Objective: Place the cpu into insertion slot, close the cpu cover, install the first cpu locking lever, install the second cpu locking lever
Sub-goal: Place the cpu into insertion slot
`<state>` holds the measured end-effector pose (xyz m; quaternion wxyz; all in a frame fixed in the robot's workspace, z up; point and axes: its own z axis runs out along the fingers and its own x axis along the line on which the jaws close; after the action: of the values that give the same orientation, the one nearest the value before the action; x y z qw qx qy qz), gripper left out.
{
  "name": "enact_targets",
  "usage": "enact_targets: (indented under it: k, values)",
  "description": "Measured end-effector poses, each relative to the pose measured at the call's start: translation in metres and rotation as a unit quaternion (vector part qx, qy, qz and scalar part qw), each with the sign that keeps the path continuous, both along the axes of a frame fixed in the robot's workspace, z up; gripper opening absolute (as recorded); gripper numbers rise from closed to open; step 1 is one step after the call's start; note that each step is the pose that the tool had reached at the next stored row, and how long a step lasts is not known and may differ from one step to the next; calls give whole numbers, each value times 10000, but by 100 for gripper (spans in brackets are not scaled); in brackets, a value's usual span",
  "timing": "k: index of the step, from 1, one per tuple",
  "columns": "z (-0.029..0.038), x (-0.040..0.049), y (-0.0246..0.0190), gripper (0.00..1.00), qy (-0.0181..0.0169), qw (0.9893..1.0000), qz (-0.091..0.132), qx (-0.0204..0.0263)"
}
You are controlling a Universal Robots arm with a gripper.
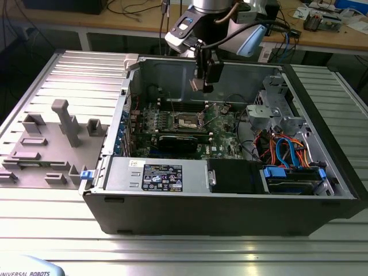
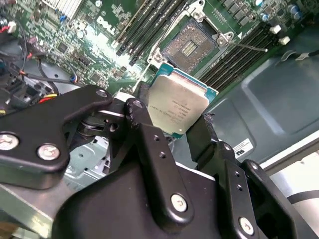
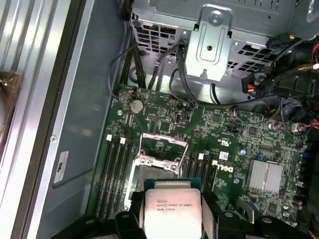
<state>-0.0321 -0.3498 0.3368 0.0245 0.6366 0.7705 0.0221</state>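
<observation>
My gripper (image 1: 204,80) hangs inside the open computer case, well above the green board. In both wrist views its black fingers (image 2: 137,112) are shut on the cpu (image 2: 177,107), a flat square chip with a dull silver top (image 3: 172,209). Below it lies the insertion slot (image 2: 192,44), a square socket with a dark centre and silver rim, also seen in the exterior view as a dark square (image 1: 187,121). The cpu cover (image 3: 159,160), a silver frame with a window, stands swung open at the socket's far edge. A thin wire lever (image 2: 249,47) sticks out beside the socket.
Long black memory slots (image 3: 117,169) flank the socket. A metal drive cage (image 3: 214,45) and cable bundles (image 1: 282,149) crowd one end of the case. A black card (image 1: 181,140) and power supply (image 1: 161,172) lie near the front wall. Grey fixtures (image 1: 57,138) stand at the exterior view's left.
</observation>
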Motion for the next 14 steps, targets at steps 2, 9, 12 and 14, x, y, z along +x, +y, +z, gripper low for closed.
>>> enact_targets:
  k: [2,9,12,14]
  values:
    - [-10,0,1,54,2,9999,-109,0]
    - [-76,0,16,54,18,9986,-533,0]
    - [-120,0,41,54,18,9977,-681,0]
    - [-140,0,52,54,18,9973,-740,1]
